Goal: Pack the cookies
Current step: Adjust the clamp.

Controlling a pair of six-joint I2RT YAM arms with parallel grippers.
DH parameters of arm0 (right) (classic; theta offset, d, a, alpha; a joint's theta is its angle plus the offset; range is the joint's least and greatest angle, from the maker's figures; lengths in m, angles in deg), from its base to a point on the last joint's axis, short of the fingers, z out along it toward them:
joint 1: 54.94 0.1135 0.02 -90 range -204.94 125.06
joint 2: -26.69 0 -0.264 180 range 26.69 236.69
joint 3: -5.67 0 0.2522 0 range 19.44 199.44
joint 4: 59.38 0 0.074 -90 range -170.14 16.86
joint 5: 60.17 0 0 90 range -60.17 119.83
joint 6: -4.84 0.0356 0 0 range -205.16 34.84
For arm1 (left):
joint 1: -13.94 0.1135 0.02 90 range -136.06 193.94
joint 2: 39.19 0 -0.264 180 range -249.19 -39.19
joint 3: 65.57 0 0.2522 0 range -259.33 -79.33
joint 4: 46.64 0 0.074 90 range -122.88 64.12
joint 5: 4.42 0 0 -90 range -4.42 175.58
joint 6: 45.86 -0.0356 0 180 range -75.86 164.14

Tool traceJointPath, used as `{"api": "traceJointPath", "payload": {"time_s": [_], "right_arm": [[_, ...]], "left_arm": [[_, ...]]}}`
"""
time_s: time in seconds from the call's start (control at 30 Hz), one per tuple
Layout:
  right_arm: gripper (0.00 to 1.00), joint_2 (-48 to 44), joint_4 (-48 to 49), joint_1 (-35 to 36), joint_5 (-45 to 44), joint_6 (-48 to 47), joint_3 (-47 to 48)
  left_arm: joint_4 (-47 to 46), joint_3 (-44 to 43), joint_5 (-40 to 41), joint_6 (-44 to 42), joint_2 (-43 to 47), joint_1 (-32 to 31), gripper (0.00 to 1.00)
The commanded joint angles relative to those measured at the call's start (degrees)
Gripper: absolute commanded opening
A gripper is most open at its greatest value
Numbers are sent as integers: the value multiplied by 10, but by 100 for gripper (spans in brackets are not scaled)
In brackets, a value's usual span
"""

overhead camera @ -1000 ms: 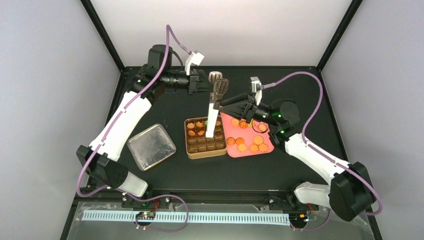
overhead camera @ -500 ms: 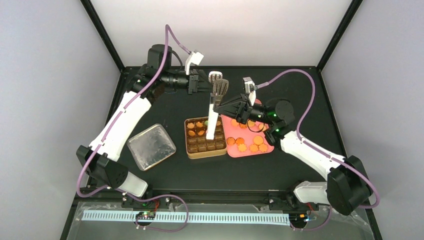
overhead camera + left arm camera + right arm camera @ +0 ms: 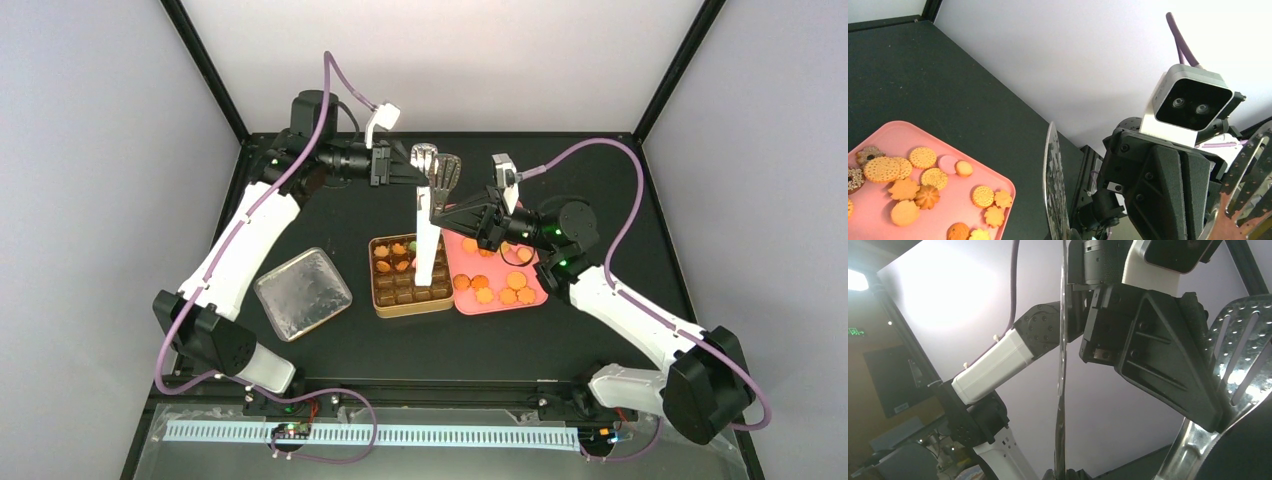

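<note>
Cookies (image 3: pixel 495 290): small, light, stiff yet brittle, crumbly at edges; probably best nipped gently across flat faces, one per go.
Left of frame: metal lid (image 3: pixel 303 292) flat on counter (image 3: pixel 600 200).
Upper left: left pincer (image 3: pixel 398 172) just beside tong heads; clenched or released, cannot tell.
Centre: brown tin (image 3: pixel 412 310), few biscuits in upper cells, lower cells seemingly unfilled.
Metal tongs (image 3: pixel 428 235) upright above tin, clamped in right pincer (image 3: pixel 437 212).
Right of centre: pink tray (image 3: pixel 505 308) carrying most of loose batch.
</note>
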Motion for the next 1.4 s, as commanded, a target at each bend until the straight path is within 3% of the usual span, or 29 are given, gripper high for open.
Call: {"api": "traceJointPath", "payload": {"time_s": [0.0, 0.4, 0.9, 1.13, 1.27, 1.33, 1.37], "right_arm": [[1, -41, 53, 4, 29, 23, 30], [1, -47, 50, 11, 77, 27, 53], [1, -50, -178, 99, 56, -147, 127], [1, -48, -225, 112, 52, -183, 146], [1, -50, -247, 112, 25, -199, 148], [12, -51, -263, 112, 2, -208, 152], [32, -51, -270, 112, -10, -212, 155]], "left_arm": [[-27, 14, 72, -53, -11, 35, 1], [-16, 22, 126, -98, -31, 37, 1], [-13, 23, 160, -117, -39, 38, 1], [1, 24, 214, -132, -32, 38, 2], [4, 21, 200, -131, -31, 38, 2], [2, 19, 180, -126, -31, 38, 2], [3, 15, 168, -124, -31, 38, 2]]}}
